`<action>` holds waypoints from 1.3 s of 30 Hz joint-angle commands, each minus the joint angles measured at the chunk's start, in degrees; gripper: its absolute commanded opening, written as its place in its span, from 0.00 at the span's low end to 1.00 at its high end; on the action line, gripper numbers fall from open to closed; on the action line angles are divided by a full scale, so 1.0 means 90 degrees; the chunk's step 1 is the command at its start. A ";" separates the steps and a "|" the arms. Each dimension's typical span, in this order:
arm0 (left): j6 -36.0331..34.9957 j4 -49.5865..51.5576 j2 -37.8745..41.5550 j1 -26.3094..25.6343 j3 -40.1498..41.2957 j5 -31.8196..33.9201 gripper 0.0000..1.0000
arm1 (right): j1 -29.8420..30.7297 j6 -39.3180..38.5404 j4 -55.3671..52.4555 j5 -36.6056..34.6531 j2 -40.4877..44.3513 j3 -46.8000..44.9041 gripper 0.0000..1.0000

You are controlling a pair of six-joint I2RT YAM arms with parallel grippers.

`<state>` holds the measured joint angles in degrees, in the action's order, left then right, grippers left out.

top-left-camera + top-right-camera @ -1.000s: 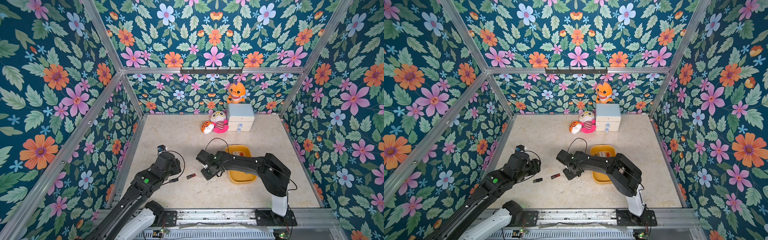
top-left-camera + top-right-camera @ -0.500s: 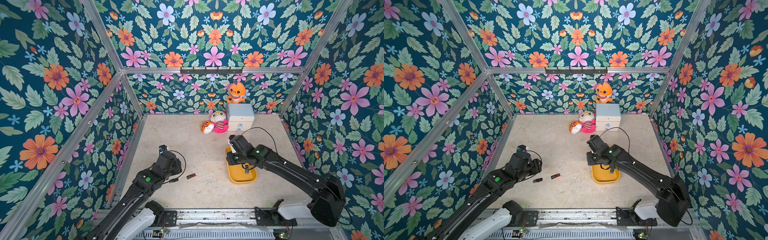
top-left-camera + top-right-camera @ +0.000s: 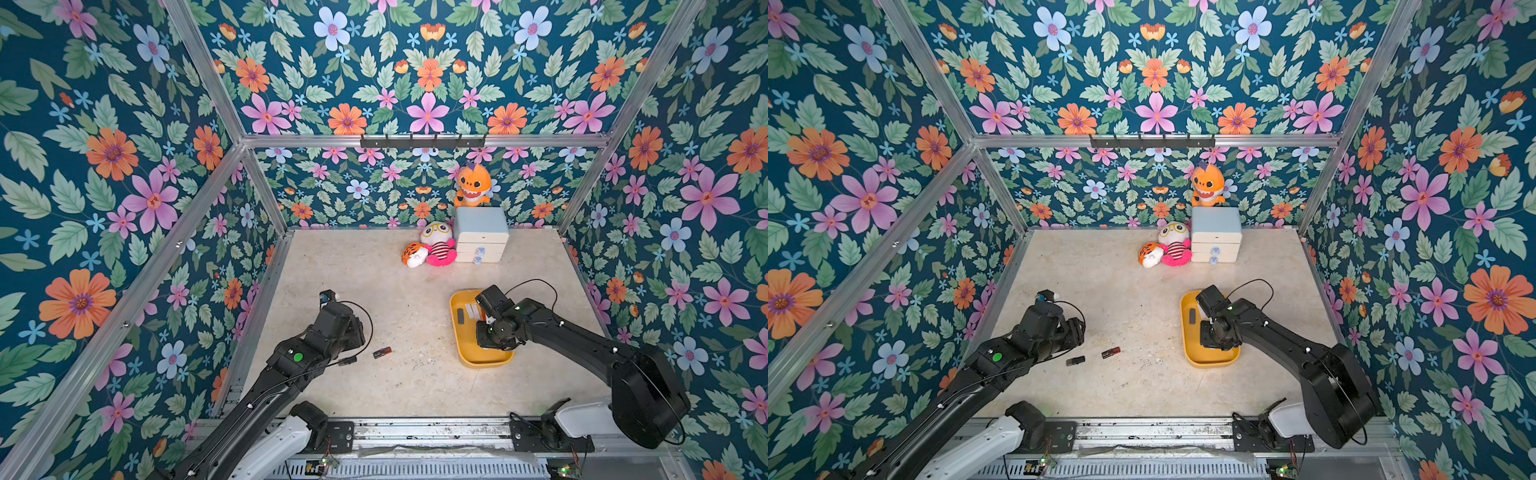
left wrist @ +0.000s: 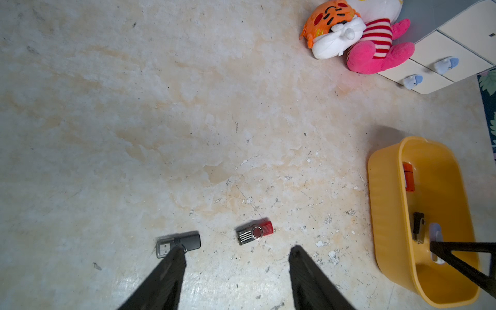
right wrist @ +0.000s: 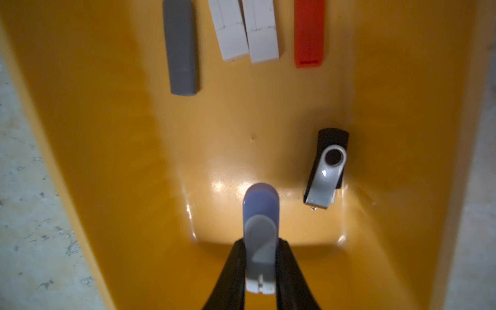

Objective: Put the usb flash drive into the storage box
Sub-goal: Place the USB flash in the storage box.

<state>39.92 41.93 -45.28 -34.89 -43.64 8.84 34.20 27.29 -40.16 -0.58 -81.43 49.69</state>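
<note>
A lab test cell: aluminium frame point(image 3: 299, 141), floral wall panels point(image 3: 415, 62).

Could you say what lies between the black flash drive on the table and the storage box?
The red flash drive, lying on the table, clearest in the left wrist view.

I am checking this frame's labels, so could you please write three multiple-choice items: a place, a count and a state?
1. Where is the red-and-silver swivel flash drive relative to the shallow yellow plastic storage box?
A. inside
B. underneath
C. outside, on the beige tabletop

2. How many flash drives lie on the tabletop?
A. two
B. one
C. four

3. The right gripper is:
A. open, empty
B. shut on a blue-and-grey flash drive over the box
C. shut, empty

Key: C, it lies beside the box; A, the red one plus a black flash drive; B, the gripper clamps that drive.
</note>
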 commanded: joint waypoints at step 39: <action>-0.0771 -0.0911 -0.1735 0.0001 -0.0149 -0.1051 0.71 | -0.0090 -0.0322 0.0143 -0.0185 0.0134 0.0414 0.45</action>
<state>35.11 36.99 -58.76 -34.92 -44.42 0.97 33.36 25.34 -37.93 -3.25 -83.09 53.69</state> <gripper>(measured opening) 0.708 0.452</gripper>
